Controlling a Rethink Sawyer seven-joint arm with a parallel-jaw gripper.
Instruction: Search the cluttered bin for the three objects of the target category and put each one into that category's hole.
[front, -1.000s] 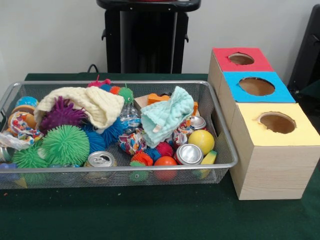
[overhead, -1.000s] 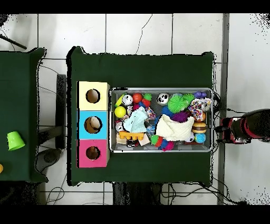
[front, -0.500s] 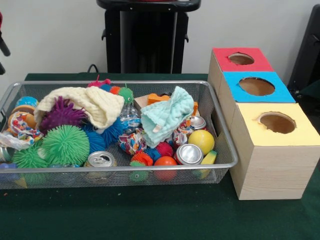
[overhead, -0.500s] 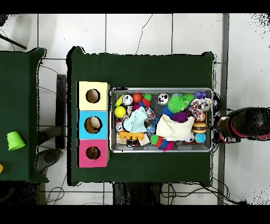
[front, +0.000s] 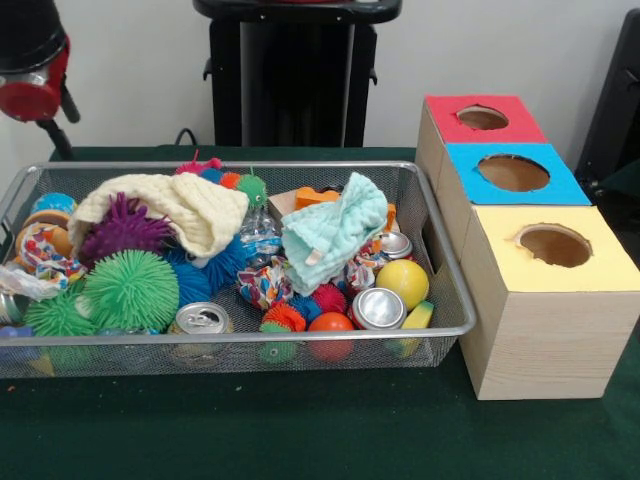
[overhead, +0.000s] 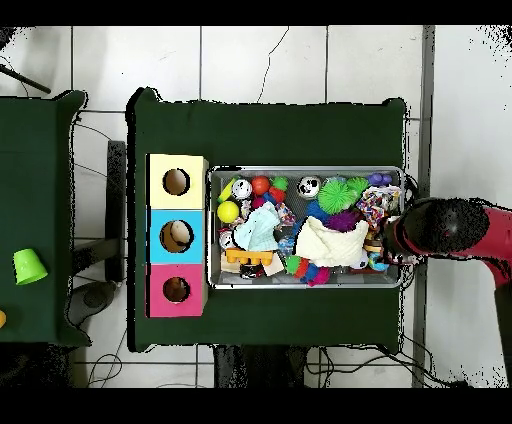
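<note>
Arm (front: 32, 52) now swings in over the wire bin's (front: 455, 300) left end; gripper open; search just beginning, nothing picked.

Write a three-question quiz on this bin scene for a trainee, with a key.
1. True or false: the round yellow ball lies in the wire mesh bin at the end nearest the wooden box with three holes.
2. Which box top lies between the other two? A) red B) blue C) yellow
3. Fill in: the pale green knitted cloth lies in the bin, on top of the ____.

Key:
1. True.
2. B: the blue top sits between the red top and the yellow top.
3. Clutter of toys and cans.
</note>
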